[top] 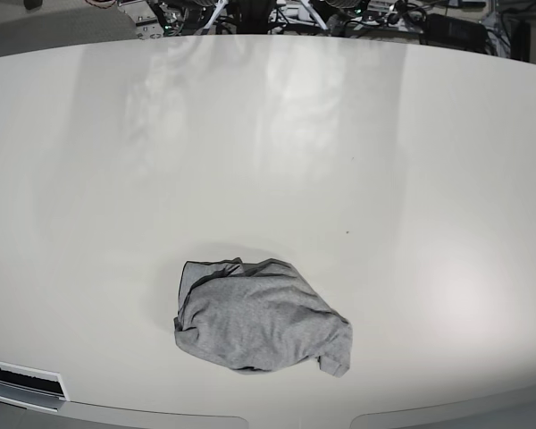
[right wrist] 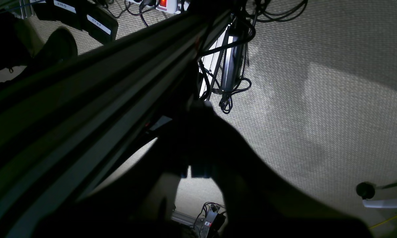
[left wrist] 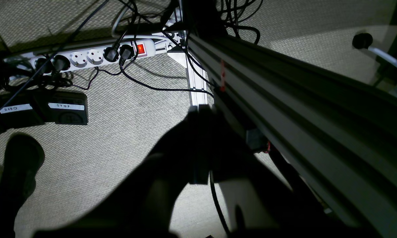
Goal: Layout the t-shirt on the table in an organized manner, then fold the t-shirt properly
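Left gripper (left wrist: 201, 110) fills its wrist cam as a dark silhouette, jaws closed, nothing in them, pointing at carpet floor w/ a white power strip (left wrist: 89, 56). Right gripper (right wrist: 198, 105) same: dark, closed, empty, beside a metal frame rail (right wrist: 86, 109). T-shirt (top: 259, 317) lies crumpled, grey side up, on the table (top: 339, 143) near its front edge, about centre in base view.

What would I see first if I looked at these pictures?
A crumpled grey t-shirt lies in a heap on the big white table, near its front edge. Nothing touches it. The wrist cameras look down at carpet instead, where a white power strip glows with a red switch among black cables.
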